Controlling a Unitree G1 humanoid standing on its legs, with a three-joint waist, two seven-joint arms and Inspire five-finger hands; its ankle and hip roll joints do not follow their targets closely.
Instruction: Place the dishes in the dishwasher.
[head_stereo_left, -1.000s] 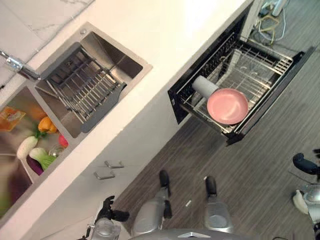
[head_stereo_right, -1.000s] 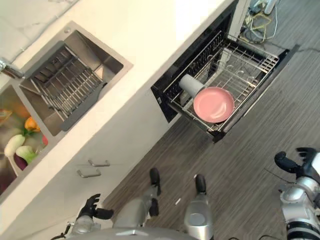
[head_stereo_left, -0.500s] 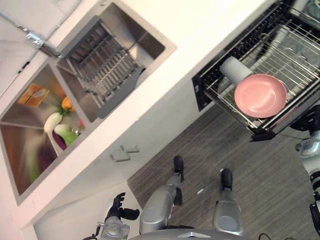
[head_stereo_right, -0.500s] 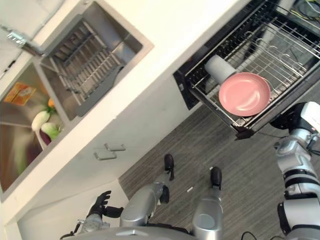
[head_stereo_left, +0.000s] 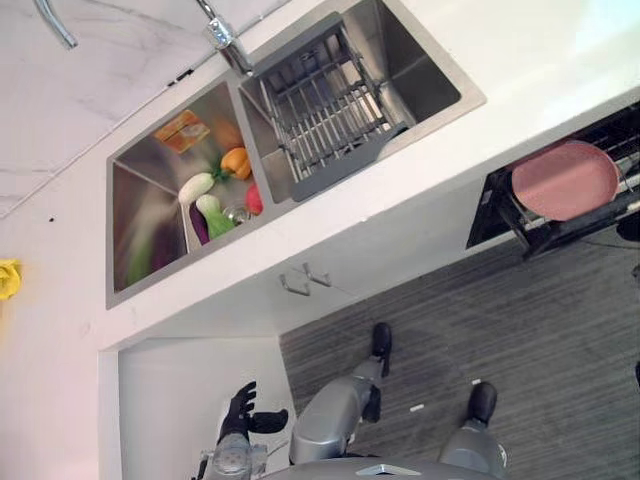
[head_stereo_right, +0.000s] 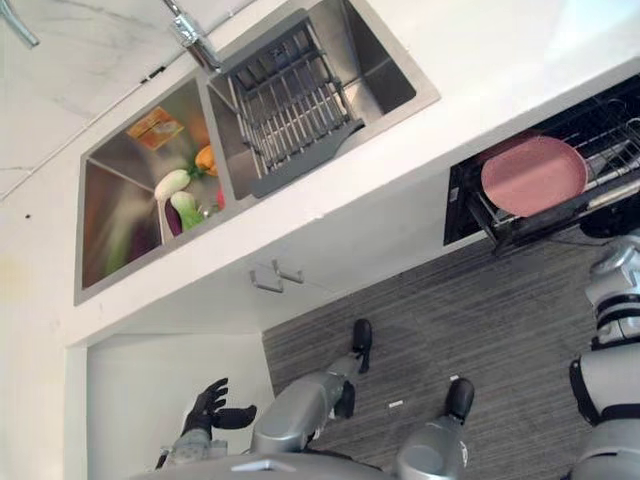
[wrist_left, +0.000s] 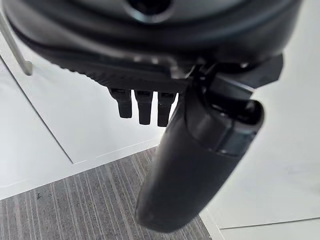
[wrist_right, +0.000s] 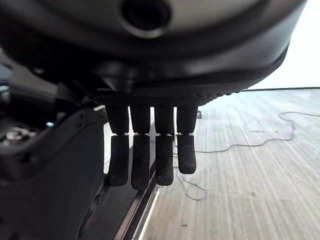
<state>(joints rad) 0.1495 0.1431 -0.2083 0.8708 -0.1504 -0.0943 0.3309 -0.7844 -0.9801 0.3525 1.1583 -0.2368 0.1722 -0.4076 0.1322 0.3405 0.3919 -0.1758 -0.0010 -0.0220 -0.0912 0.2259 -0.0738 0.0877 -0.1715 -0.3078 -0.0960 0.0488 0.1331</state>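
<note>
A pink plate (head_stereo_right: 533, 175) lies flat in the pulled-out wire rack (head_stereo_right: 520, 225) of the dishwasher, at the right under the white counter's edge. My right hand (head_stereo_right: 612, 222) is just below the rack's dark front edge; in the right wrist view its fingers (wrist_right: 150, 155) hang straight and hold nothing, with the dark drawer front beside them. My left hand (head_stereo_right: 208, 405) hangs low at the left by a white cabinet, its fingers spread and empty; its thumb (wrist_left: 195, 165) shows in the left wrist view.
A double sink is set in the counter: a grey drying rack (head_stereo_left: 325, 100) in one basin, vegetables (head_stereo_left: 215, 200) in the other, a faucet (head_stereo_left: 225, 35) behind. Cabinet handles (head_stereo_left: 305, 280) stick out below the counter. Grey wood floor (head_stereo_left: 480, 320) lies before the dishwasher.
The camera has swung, so the sink now sits at top centre and the dishwasher at the right edge. My right hand moved from low right to the rack's front edge.
</note>
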